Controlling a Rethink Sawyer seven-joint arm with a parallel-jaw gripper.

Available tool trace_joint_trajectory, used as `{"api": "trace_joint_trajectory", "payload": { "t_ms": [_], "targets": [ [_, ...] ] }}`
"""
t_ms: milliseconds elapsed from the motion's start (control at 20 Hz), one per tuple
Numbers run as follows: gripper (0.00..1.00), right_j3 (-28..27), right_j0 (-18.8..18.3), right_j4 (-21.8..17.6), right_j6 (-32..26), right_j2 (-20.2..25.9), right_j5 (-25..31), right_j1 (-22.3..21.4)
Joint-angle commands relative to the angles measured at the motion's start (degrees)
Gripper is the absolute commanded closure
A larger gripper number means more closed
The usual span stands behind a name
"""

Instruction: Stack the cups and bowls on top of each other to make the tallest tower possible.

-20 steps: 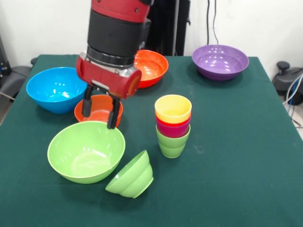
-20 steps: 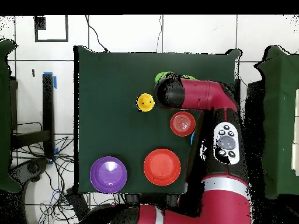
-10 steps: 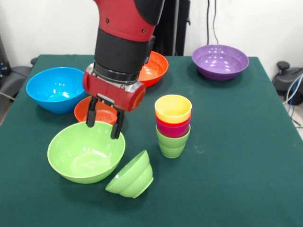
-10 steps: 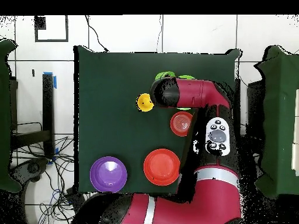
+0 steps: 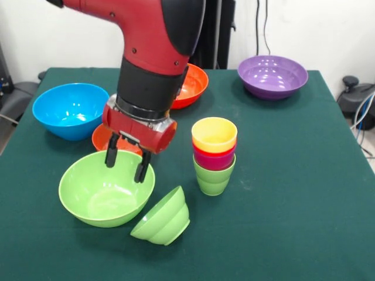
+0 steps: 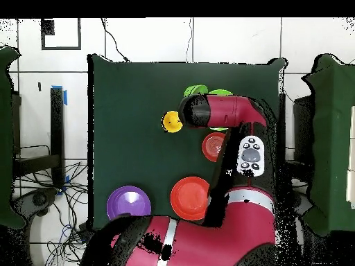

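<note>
Over the last second the gripper (image 5: pixel 125 165) has dropped almost straight down, and its two black fingers (image 5: pixel 142 167) now hang over the far rim of the large light-green bowl (image 5: pixel 106 188). The jaws stand apart with nothing between them; whether either fingertip touches the rim cannot be told. The arm's red and black wrist covers much of the small orange-red bowl and part of the large orange bowl (image 5: pixel 195 82) behind it.

The tower (image 5: pixel 214 155) stands upright just beside the gripper, to the picture's right in the front view: a yellow cup nested in a red one, nested in a light-green one, all glossy plastic tumblers that taper downward. From overhead only the yellow cup (image 6: pixel 172 122) shows beside the arm.

The small light-green ribbed bowl (image 5: pixel 163 217) lies tipped on its side, its rim close to the large light-green bowl. The large bowls are smooth, rounded and shiny. The blue bowl (image 5: pixel 68 109) sits near the table's left edge in the front view, and the purple bowl (image 5: pixel 272 75) at the far right corner, well apart from the rest. The table (image 5: pixel 293 193) wears a dark green cloth.
</note>
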Motion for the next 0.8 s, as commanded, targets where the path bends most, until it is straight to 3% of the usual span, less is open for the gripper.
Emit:
{"api": "trace_joint_trajectory", "payload": {
  "t_ms": [50,800],
  "targets": [
    [0.00,-3.1,2.9,1.2,8.5,1.2,-3.6,5.9],
    [0.00,-10.6,10.5,8.5,14.5,-5.7,1.2,10.8]
  ]
}}
